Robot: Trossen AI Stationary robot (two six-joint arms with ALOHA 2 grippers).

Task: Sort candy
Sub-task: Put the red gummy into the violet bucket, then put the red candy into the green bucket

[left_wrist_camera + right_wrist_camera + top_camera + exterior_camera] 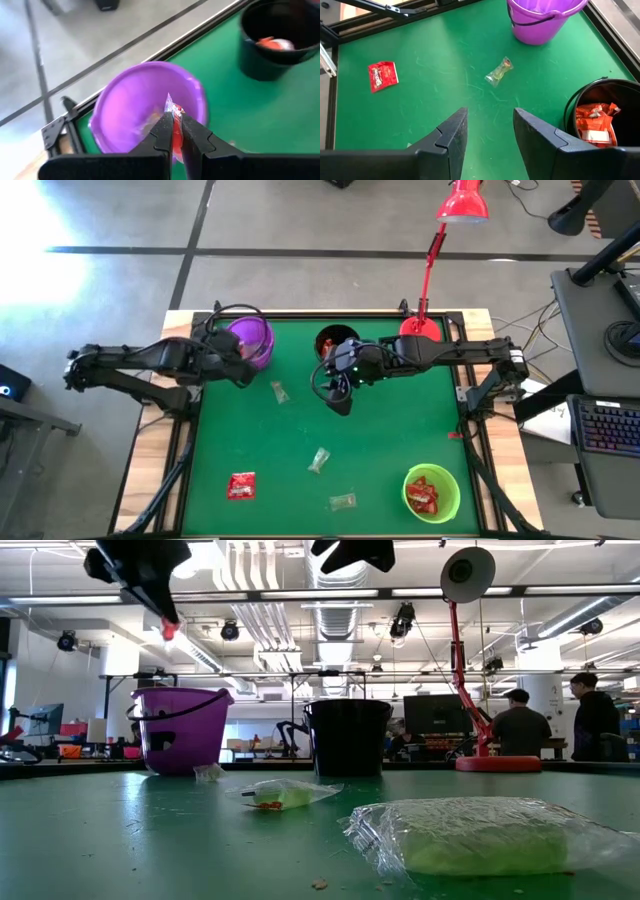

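Jaws of the left gripper (173, 131) pinch a candy (174, 111) above the purple cup (125, 107); right gripper (490, 127) hangs empty, jaws apart.

We see open green table (390, 450) across the middle. The purple cup (251, 340), black cup (333, 340) and red lamp base (420, 328) crowd the far edge; the green cup (432, 492) blocks the near right corner. Scattered candy (241, 485) dots the near half.

Grey floor (300, 220) — red lamp (462, 202) — ceiling ducts (300, 570).
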